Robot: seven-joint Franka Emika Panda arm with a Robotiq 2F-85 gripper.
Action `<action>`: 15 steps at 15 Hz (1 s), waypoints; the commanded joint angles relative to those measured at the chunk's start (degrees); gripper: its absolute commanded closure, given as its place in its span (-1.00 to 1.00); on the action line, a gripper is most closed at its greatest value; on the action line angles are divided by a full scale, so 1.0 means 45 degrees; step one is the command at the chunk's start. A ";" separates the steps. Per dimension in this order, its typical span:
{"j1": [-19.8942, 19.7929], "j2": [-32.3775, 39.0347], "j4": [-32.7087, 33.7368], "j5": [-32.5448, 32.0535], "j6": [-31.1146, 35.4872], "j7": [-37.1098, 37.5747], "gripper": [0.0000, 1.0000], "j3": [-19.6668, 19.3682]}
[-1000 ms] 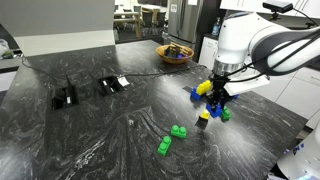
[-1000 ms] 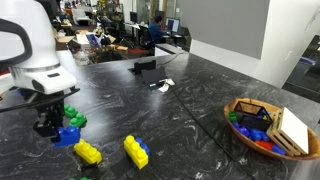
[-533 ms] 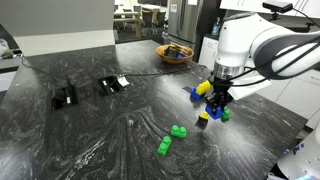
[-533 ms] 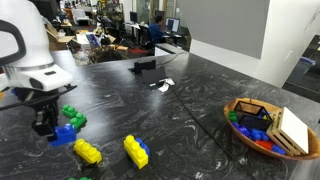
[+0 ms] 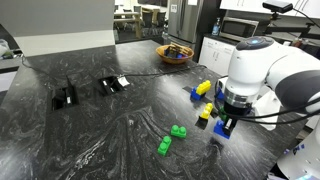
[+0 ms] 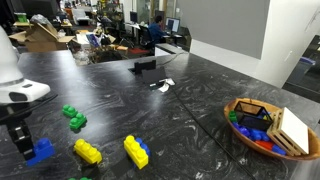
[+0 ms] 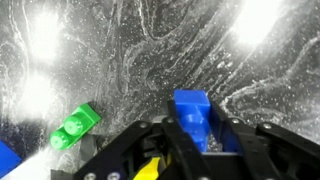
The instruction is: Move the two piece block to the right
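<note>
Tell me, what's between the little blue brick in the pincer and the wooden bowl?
A yellow-and-blue brick and a second one sit on the counter between the little blue brick and the wooden bowl; an exterior view shows it.

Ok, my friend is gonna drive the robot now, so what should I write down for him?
Gripper: shut on the small bright blue studded plastic brick, which sits between its fingers in the wrist view.
Where: the brick is low at the dark marble tabletop, near its edge; touching or just above, cannot tell. Green plastic bricks and yellow plastic bricks lie apart from it.
Done: brick gripped.
Left: set it down, open, back away.
</note>
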 commanded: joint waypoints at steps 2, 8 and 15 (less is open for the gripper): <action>0.0182 -0.0389 -0.1225 -0.0318 0.1027 -0.2830 0.80 0.0021; 0.0128 -0.0549 -0.1933 -0.0078 0.2461 -0.4701 -0.35 -0.0398; -0.0233 -0.1751 -0.1898 0.0414 0.2260 -0.3873 -1.00 -0.0833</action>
